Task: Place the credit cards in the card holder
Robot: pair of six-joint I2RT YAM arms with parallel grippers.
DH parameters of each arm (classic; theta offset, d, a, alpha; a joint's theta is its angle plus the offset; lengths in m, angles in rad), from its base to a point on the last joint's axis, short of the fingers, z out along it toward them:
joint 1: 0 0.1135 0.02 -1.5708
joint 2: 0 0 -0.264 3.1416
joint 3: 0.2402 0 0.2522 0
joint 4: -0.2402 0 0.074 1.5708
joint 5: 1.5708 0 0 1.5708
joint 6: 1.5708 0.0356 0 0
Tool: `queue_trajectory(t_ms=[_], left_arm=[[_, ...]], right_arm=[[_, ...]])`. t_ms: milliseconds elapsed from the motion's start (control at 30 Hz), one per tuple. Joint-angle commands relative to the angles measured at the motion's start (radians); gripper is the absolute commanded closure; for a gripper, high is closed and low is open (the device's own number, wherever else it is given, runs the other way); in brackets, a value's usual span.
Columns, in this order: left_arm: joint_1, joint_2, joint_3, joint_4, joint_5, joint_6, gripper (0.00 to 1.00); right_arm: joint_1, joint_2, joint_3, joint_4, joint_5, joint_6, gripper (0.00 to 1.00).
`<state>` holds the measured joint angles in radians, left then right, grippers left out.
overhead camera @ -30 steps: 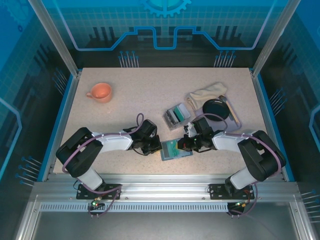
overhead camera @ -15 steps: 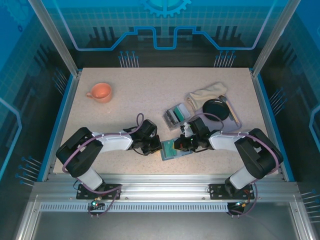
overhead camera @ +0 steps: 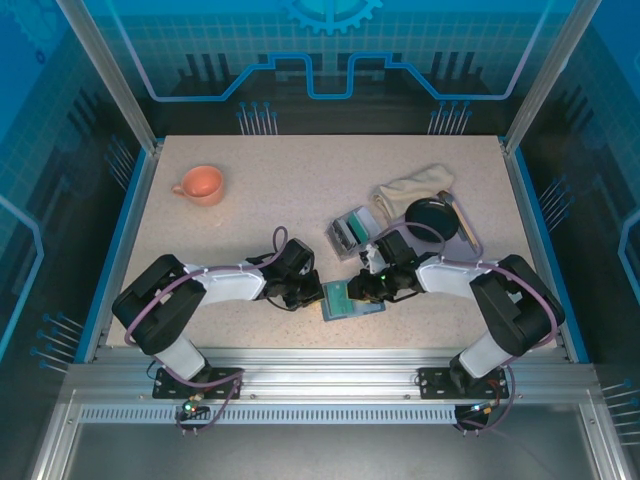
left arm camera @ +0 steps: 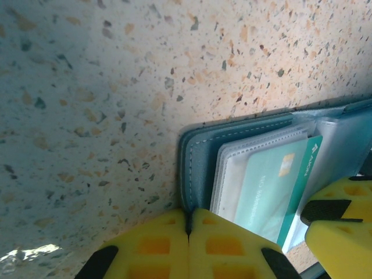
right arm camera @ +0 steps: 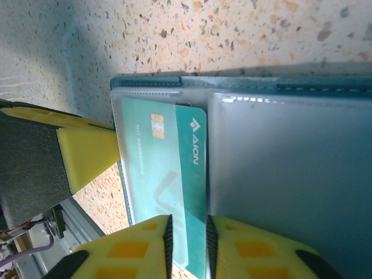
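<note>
Leftward is where my right gripper point(overhead camera: 362, 290) has gone since a second ago. It was over the right side of the small teal-blue folding card holder point(overhead camera: 345, 305); now it sits nearer the middle, close to my left gripper point(overhead camera: 318, 293), which has not shifted. The card holder lies open and flat on the speckled beige tabletop point(overhead camera: 250, 220), near the front edge, between my two wrists.

From my right wrist, the yellow fingertips of the right gripper point(right arm camera: 188, 226) stand slightly apart, released. The thin teal-green plastic credit card point(right arm camera: 157, 186) shows flat across the gap between them. The credit card lies on the left page of the card holder point(right arm camera: 279, 168), its chip end up against the clear plastic sleeves (how far it is tucked in, I cannot tell).

From my left wrist, the left gripper point(left arm camera: 188, 220) is clenched. Its two yellow fingertips meet in a thin seam right on the stitched outer edge of the card holder point(left arm camera: 197, 168), pinning that cover. The credit card point(left arm camera: 264, 186) rests just beside, among the sleeves.

Farther back on the table are a clear plastic box of cards point(overhead camera: 352, 230), a round black disc point(overhead camera: 430, 216), a cream folded cloth point(overhead camera: 412, 185) and, well apart at the left, an orange ceramic cup point(overhead camera: 200, 185).
</note>
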<state>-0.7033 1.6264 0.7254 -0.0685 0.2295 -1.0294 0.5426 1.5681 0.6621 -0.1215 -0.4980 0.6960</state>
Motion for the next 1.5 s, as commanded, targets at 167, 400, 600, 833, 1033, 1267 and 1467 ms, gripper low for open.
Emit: queue_trajectory(t_ms=[167, 400, 600, 833, 1033, 1267, 1467], left_arm=[[-0.005, 0.020, 0.014, -0.008, -0.003, 0.003, 0.96], [-0.005, 0.023, 0.016, -0.010, -0.003, 0.003, 0.95], [-0.001, 0.015, 0.032, -0.051, -0.021, 0.024, 0.96], [0.050, -0.047, 0.017, -0.108, -0.033, 0.068, 0.86], [0.082, -0.088, 0.032, -0.144, -0.035, 0.104, 0.66], [0.117, -0.123, 0.062, -0.175, -0.043, 0.112, 0.55], [0.165, -0.089, 0.146, -0.133, 0.009, 0.111, 0.45]], right_arm=[[0.007, 0.062, 0.048, -0.034, -0.032, -0.021, 0.83], [0.038, 0.124, 0.089, -0.030, -0.060, -0.024, 0.85], [0.044, 0.074, 0.123, -0.113, -0.020, -0.055, 0.85], [-0.098, -0.113, 0.333, -0.451, 0.265, -0.296, 0.65], [-0.179, 0.066, 0.657, -0.622, 0.524, -0.503, 0.46], [-0.175, 0.306, 0.928, -0.717, 0.529, -0.589, 0.43], [-0.157, 0.421, 1.008, -0.750, 0.549, -0.595, 0.47]])
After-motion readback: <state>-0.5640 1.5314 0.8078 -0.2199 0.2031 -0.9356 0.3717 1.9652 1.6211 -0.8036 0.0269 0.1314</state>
